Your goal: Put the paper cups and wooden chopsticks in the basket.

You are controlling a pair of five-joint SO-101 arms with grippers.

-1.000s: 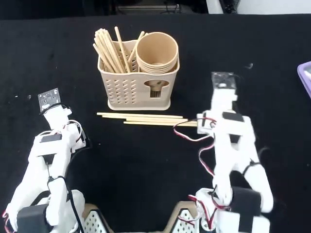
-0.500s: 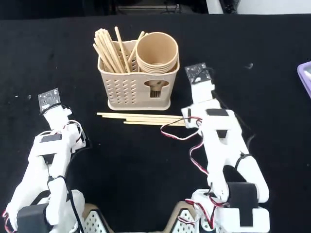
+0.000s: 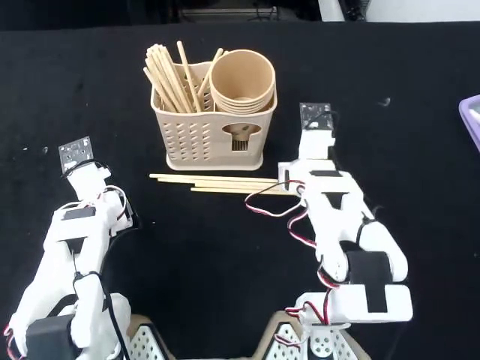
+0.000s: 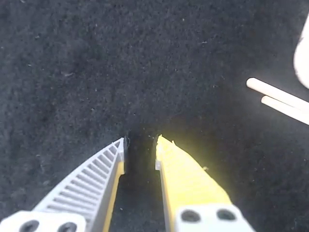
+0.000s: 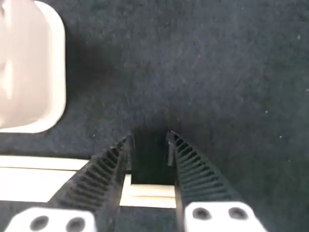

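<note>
A beige basket (image 3: 214, 135) stands at the back of the black table. Its left compartment holds several wooden chopsticks (image 3: 169, 75), its right a stack of paper cups (image 3: 242, 79). Four chopsticks (image 3: 217, 182) lie flat in front of it. My right arm (image 3: 322, 180) hangs over their right ends. The right gripper (image 5: 149, 142) is open by a narrow gap just above the chopstick ends (image 5: 147, 191), with the basket's corner (image 5: 29, 72) close by. My left gripper (image 4: 140, 142) is narrowly open over bare cloth, left of the chopstick tips (image 4: 275, 94). The left arm (image 3: 82, 195) stands at the table's left.
A purple object (image 3: 472, 120) shows at the table's right edge. The black cloth (image 3: 405, 90) stretches right of the basket and between the two arms. The arm bases (image 3: 300, 337) sit at the front edge.
My right arm has swung left toward the basket and now hangs over the right ends of the lying chopsticks. The left arm has not moved.
</note>
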